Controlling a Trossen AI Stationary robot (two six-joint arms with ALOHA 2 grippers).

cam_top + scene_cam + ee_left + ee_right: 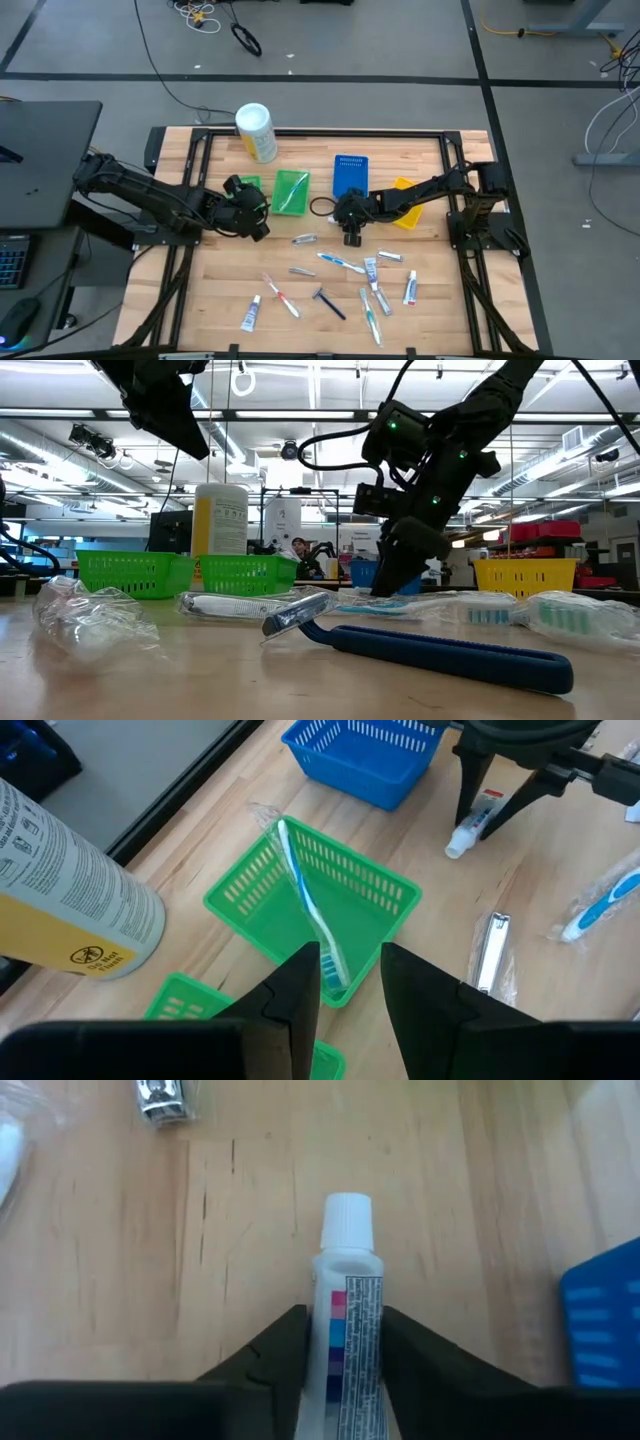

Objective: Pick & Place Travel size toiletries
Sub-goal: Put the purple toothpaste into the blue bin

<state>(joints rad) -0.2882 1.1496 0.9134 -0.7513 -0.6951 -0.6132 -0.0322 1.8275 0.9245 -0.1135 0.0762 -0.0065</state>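
My right gripper (350, 233) is shut on a small white tube (348, 1265) with coloured marks, over the table's middle, in front of the blue bin (350, 175). It also shows in the left wrist view (478, 815) and the low view (393, 575). My left gripper (350, 965) is open and empty above the near rim of a green bin (400, 888), where a blue-white toothbrush (303, 895) lies. Several toothbrushes, tubes, a razor (440, 650) and silvery pieces (305, 239) lie on the near half of the table. My right gripper pinches the tube's body (352, 1330) between its two fingers, behind the shoulder. The fingers point down. The tube reaches out sideways from them, white cap (456, 846) at the far end, close over the wood; whether the cap touches the table I cannot tell.
A white-and-yellow canister (256, 132) lies at the far left. A second small green bin (245, 185) stands beside my left gripper, a yellow bin (405, 200) under my right arm. A nail clipper (492, 955) lies between the grippers. The bins line the table's far half.
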